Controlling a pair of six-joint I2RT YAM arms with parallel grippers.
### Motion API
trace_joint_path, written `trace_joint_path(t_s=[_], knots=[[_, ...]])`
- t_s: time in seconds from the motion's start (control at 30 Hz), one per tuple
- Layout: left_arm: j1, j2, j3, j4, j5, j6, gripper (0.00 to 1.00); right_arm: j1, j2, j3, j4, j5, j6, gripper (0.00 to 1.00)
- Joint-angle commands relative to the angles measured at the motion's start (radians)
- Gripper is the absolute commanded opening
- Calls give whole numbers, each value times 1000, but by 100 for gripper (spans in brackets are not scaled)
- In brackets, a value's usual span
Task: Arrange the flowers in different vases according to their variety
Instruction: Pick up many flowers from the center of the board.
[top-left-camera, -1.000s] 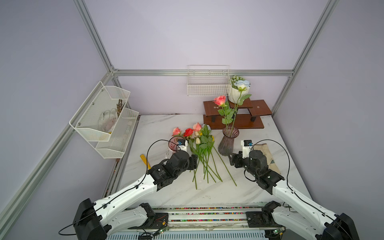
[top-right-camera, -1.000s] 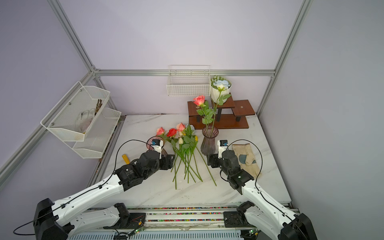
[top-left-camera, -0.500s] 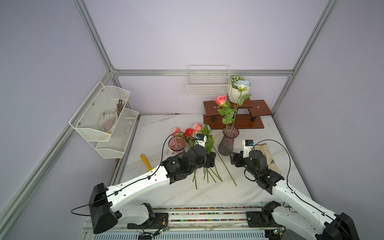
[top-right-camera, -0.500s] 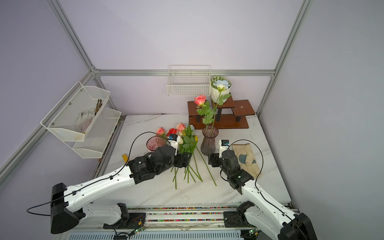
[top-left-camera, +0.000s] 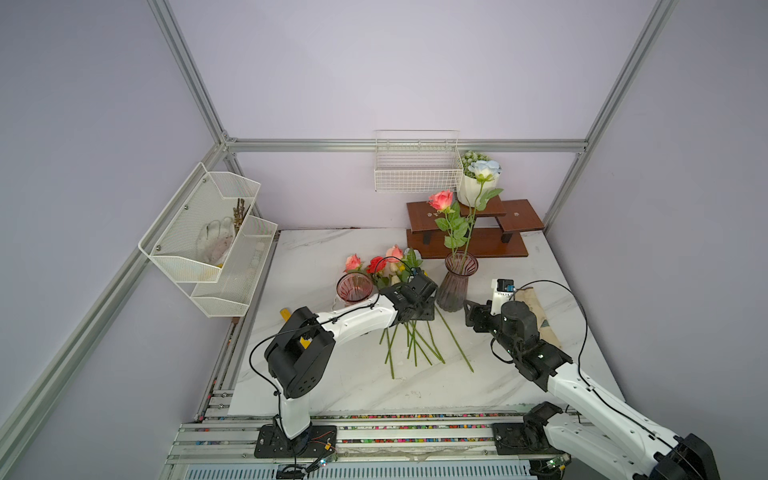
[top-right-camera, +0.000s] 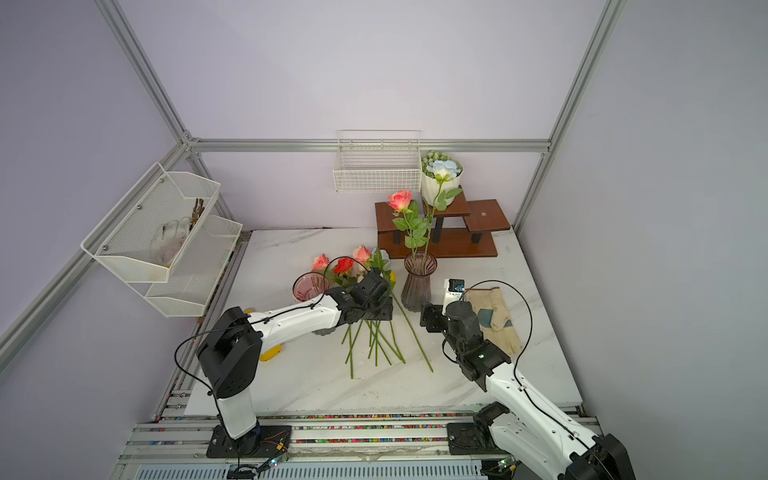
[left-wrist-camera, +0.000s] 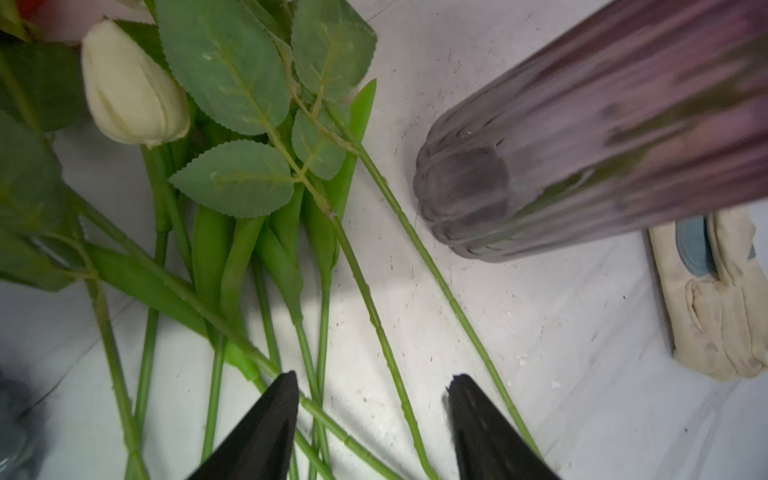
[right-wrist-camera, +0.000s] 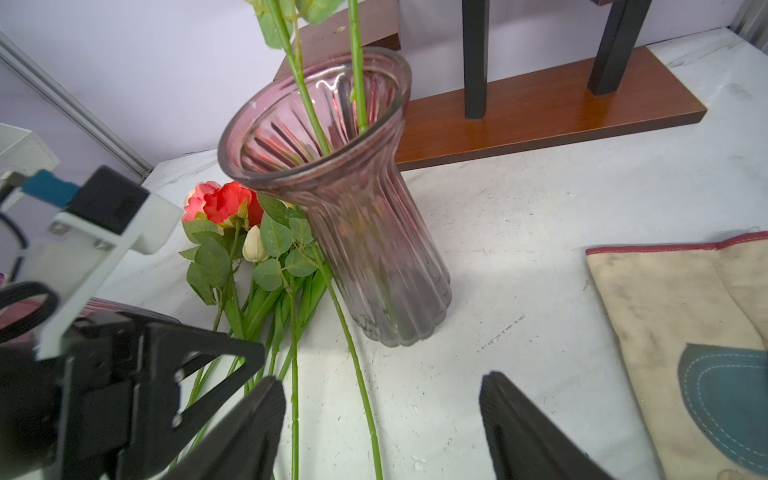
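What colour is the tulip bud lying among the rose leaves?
Creamy white. The tulip bud shows best in the left wrist view.

Loose flowers (top-left-camera: 376, 264) lie between the left vase (top-left-camera: 354, 288) and right vase (top-left-camera: 455, 291), which holds two stems (top-left-camera: 453, 226); a stand (top-left-camera: 478, 245) hugs the table (top-left-camera: 332, 374) at its back edge.

No text, label, brand, number or sign can be read in any of the views. A short line of dark print is seen in both top views on the white camera bracket (top-left-camera: 500, 296) on the right arm's wrist, just right of the right vase, but it is too small to be made out.
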Motion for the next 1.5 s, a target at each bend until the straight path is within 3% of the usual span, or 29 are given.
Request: trace_joint_path(t_s=[0.0,0.37,0.63,0.97,1.2,1.33,1.47], knots=[[42,60,65,51,115,-17,56,-5,-8,-8,-16,15,12,79],[91,202,161,86,182,-18,30,-3,-4,-8,-14,1,10,79],[94,103,90,126,157,-26,0,-3,4,-8,-8,-8,7,79],[79,-245,-5,150,-37,60,0,-3,20,-7,2,-35,4,79],[89,-400,40,103,-148,203,0,-3,54,-4,9,-65,1,79],[117,-454,86,40,-131,273,0,-3,74,2,9,-102,-4,79],[128,-534,77,21,-69,302,0,-4,74,-8,80,-238,-40,79]])
